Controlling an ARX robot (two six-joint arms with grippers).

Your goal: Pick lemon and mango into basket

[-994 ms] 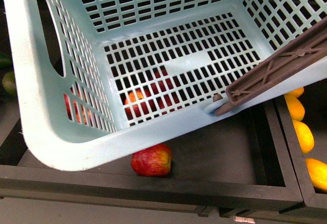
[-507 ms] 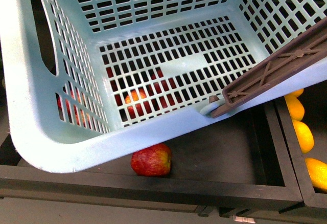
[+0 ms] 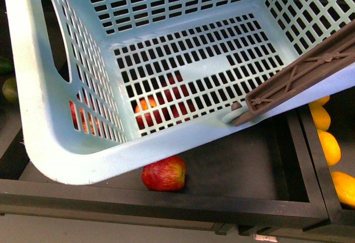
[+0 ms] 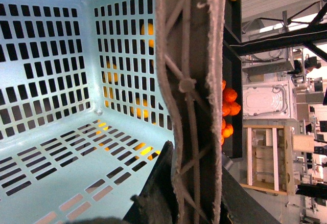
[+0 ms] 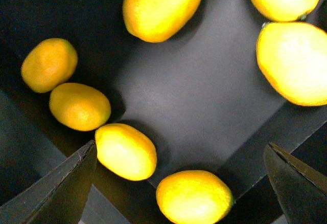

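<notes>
2 grippers share this job. My left gripper (image 4: 191,198) is clamped on the brown handle (image 4: 191,81), holding the basket (image 3: 66,160) empty and tilted above a black crate (image 3: 166,201). My right gripper (image 5: 180,144), jaws apart, hovers over yellow fruit (image 5: 193,197). The lemon (image 5: 125,151) lies beside 1 finger (image 5: 61,183), a mango (image 5: 163,6) farther off. I judge the lemon pick comes next: shift over it, descend, close. Only the right wrist view shows the lemon clearly.
</notes>
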